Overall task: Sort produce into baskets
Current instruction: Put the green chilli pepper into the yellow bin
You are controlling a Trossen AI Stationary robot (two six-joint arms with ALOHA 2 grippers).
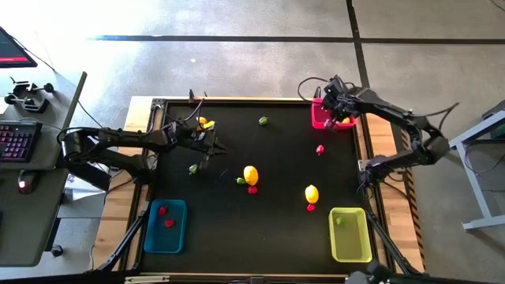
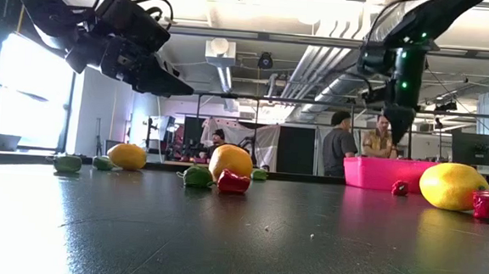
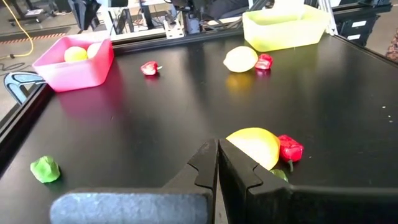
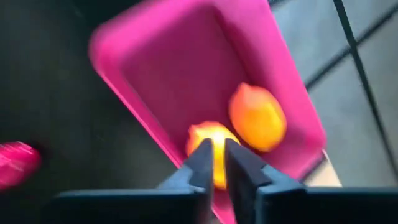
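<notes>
the right gripper [image 1: 344, 118] hangs over the pink basket [image 1: 319, 115] at the far right corner of the black worktop [image 1: 276, 229], its fingers [image 4: 200, 163] closed to a narrow slit with nothing between them. two yellow lemons [image 4: 257, 116] lie in the basket beneath; the nearer one is partly hidden behind the fingers. the left gripper [image 1: 211, 145] is raised above the worktop's far left part, jaws clenched and empty.

near it sit a yellow lemon [image 1: 205, 122] and a green piece [image 1: 193, 168], and farther along the far edge another green piece [image 1: 263, 121]. at mid-worktop an orange-yellow lemon [image 1: 251, 174] lies with a red piece [image 1: 252, 189] touching it and a small green piece [image 1: 241, 181] beside it, which the left wrist view shows only as a sliver behind the finger. to the right a second lemon [image 1: 312, 193] has a red piece [image 1: 311, 208] against it, and a lone red piece [image 1: 320, 149] lies near the pink basket.

the blue basket [image 1: 151, 237] at the near left corner holds two red pieces [image 1: 166, 217]; the yellow-green basket [image 1: 361, 243] at the near right holds one green piece [image 1: 340, 222].

in the low view the blue and yellow-green baskets are out of frame. beyond the worktop, people [image 2: 339, 143] stand in a workshop with exposed ceiling ducts [image 2: 317, 65]; a desk [image 1: 16, 221] with a keyboard [image 1: 17, 140] stands at the left.
</notes>
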